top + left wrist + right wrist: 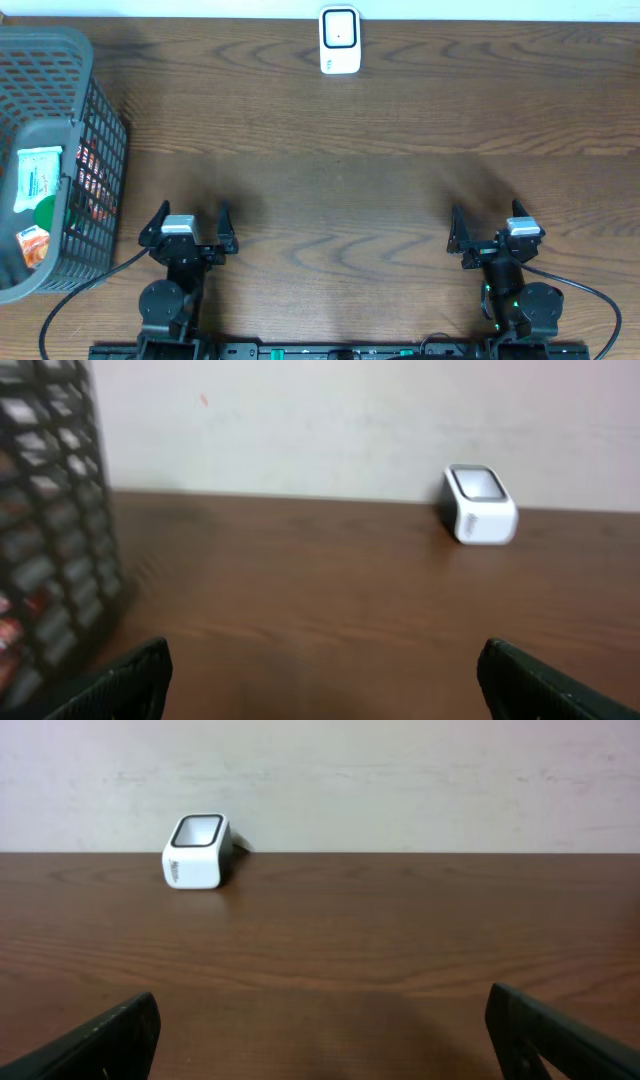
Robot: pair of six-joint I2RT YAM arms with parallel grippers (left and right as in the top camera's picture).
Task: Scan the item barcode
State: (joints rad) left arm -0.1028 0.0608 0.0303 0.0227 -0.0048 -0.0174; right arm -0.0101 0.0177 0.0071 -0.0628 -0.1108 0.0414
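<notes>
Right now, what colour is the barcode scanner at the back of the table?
The scanner is white with black trim; clearest in the right wrist view.

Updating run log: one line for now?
left claw open, empty | right claw open, empty | items in basket | scanner at far edge

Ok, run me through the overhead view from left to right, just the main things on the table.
Grey basket → left claw, open → white scanner at the far edge → right claw, open.
</notes>
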